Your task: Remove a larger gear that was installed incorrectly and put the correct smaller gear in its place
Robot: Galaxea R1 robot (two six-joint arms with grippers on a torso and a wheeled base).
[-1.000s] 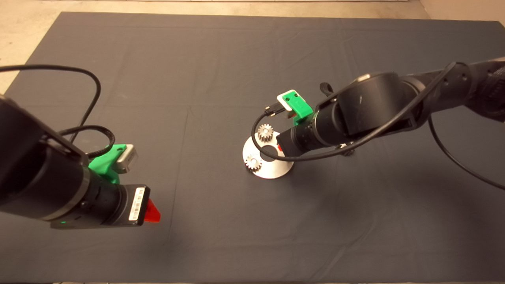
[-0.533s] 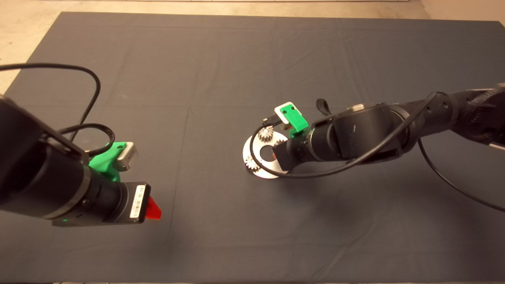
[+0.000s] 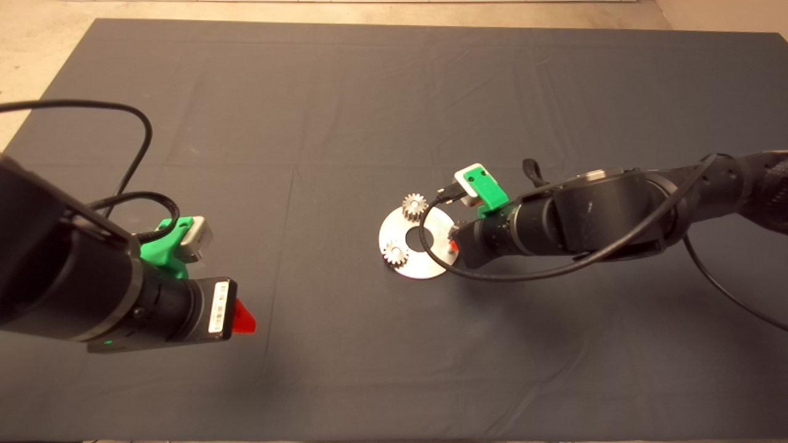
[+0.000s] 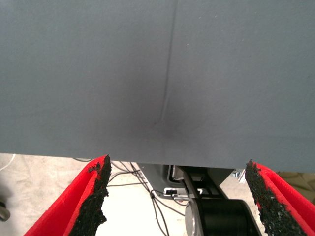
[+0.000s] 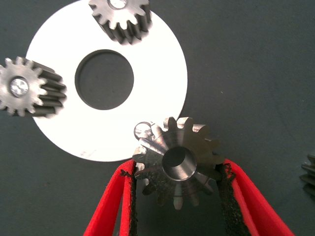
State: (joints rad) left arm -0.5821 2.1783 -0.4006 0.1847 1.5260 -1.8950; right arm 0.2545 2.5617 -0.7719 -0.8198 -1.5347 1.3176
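Observation:
In the right wrist view my right gripper (image 5: pixel 178 169) is shut on the larger gear (image 5: pixel 179 162), a chunky dark steel gear with an empty bore. The gear hangs over the rim of the silver disc (image 5: pixel 162 59), just clear of a bare peg (image 5: pixel 143 130). In the head view the right gripper (image 3: pixel 454 245) sits at the right edge of the disc (image 3: pixel 425 264) and hides the larger gear. A sliver of dark teeth (image 5: pixel 309 174) lies on the mat beside the gripper; I cannot tell whether it is the smaller gear. My left gripper (image 4: pixel 177 166) is open and holds nothing.
Two small pinions (image 5: pixel 119 17) (image 5: pixel 29 87) sit on pegs on the disc; in the head view one is at its top and the other at its lower left. The left gripper (image 3: pixel 243 320) hovers over the mat's lower left. The right arm's cable (image 3: pixel 425 240) loops across the disc.
The right gripper has drawn back to the right, from over the disc's middle to its right rim, with the larger gear in it. The left arm has barely shifted.

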